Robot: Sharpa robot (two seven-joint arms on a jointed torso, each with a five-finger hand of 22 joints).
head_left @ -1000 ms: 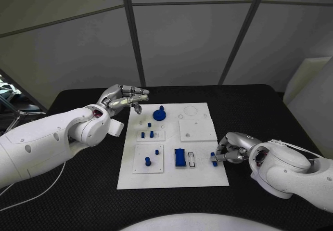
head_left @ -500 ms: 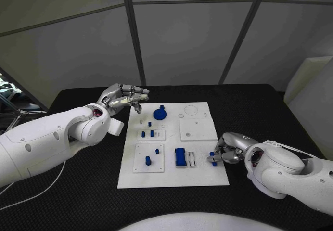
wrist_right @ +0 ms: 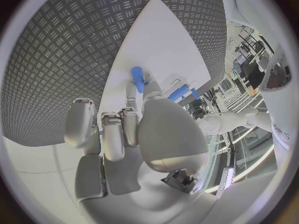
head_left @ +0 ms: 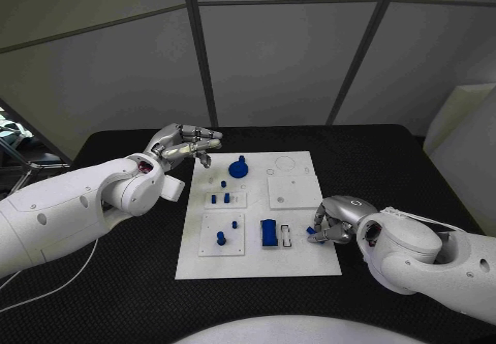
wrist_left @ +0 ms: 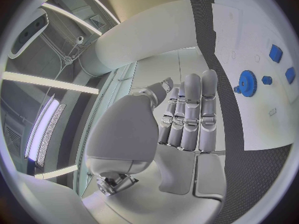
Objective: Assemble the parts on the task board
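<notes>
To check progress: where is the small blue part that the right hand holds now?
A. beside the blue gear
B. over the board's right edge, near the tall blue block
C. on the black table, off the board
B: the right hand pinches the small blue part at the task board's right edge, near the tall blue block.

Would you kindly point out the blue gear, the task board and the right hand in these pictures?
blue gear (head_left: 238, 170): head view, on its round face.
task board (head_left: 310, 265): head view, on its bare near right corner.
right hand (head_left: 332, 218): head view, on its back.

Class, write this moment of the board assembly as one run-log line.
left hand: raised by board's far left corner, holding nothing | right hand: pinching small blue part over board near right edge | blue gear: on board
</notes>
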